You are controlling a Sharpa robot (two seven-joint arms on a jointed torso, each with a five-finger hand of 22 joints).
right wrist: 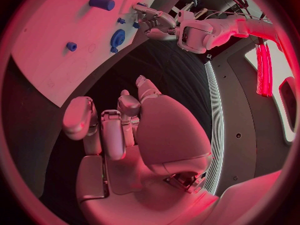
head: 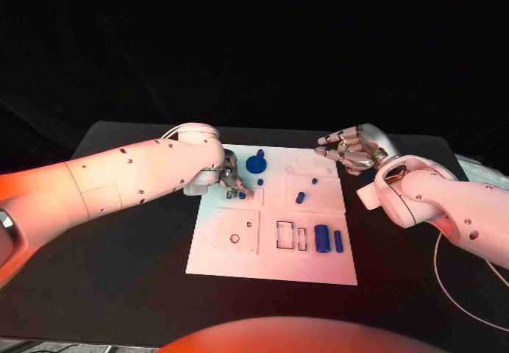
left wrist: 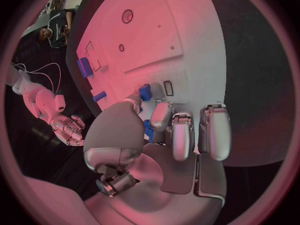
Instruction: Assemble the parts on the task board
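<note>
- The black worktop (head: 127,265) carries the white task board (head: 318,268) at its middle, square to the robot, so both arms can reach across it from either side.
- The left arm (head: 117,180) comes in low over the board's far left part, with the left hand (head: 232,180) lowered above the board surface. In the left wrist view its fingers (left wrist: 181,135) curl toward a small blue part (left wrist: 145,92) lying next to a rectangular slot (left wrist: 168,87). Whether the hand already grips a piece cannot be told, since the thumb covers the spot. It seems placed to pick up or press in a part there.
- The right hand (head: 355,153) hovers above the board's far right corner, fingers bent but apart and holding nothing, as the right wrist view confirms (right wrist: 125,130). It looks parked clear of the board, leaving the left arm room to work.
- The blue parts lie scattered on the board: a round disc with a peg (head: 257,163) just beside the left hand, a short piece (head: 300,196) near the middle, a tiny one (head: 315,179) beyond it, and two cylinders lying on their sides and (head: 338,240) in the near right area beside empty rectangular slots (head: 285,234).
- A square plate with small holes (head: 237,234) on the near left has nothing in it, so most of the assembly seems not yet done.
</note>
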